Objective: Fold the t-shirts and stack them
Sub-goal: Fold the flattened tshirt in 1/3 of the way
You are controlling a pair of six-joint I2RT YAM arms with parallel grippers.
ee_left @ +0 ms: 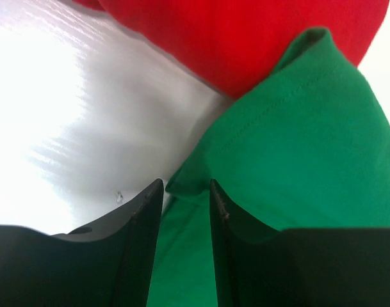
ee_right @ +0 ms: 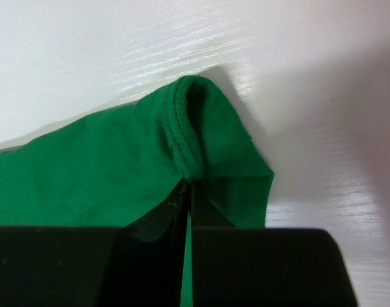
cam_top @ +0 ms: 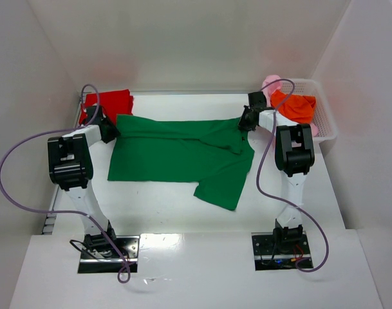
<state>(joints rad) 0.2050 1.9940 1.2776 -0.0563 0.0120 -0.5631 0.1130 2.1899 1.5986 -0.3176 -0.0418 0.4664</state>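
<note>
Pinching a rolled hem of the dark green t-shirt (ee_right: pixel 86 173) with the right claw (ee_right: pixel 188 187), jaws pressed tight on the cloth. Straddling the shirt's opposite edge with the left claw (ee_left: pixel 186 192), fingers (ee_left: pixel 143 217) standing narrowly apart, with a fold of green lying at the tips and not yet gripped.

Lying spread across the middle of the tabletop (cam_top: pixel 157 203) between the two claws, with one sleeve trailing toward the near side. Touching the red t-shirt (cam_top: pixel 109 103) at the far left corner. Resting together in the white basket (cam_top: pixel 326 125) at the far right: the orange t-shirt (cam_top: pixel 295 106) and the pale pink t-shirt (cam_top: pixel 271 82).

Probably risking a shallow catch on the left, since only a thin lip of cloth is sitting between the fingers; slipping out under any pull, then, and leaving the fold crooked with only the right side held. Also risking a snag on the red shirt, given how closely it is lying against the green corner. Possibly risking a stretched or twisted hem on the right, bunched as it is in the grip.

Reaching forward with both arms, elbows raised, forearms angling inward, wrists tipping down to the tabletop at the shirt's two far corners.
</note>
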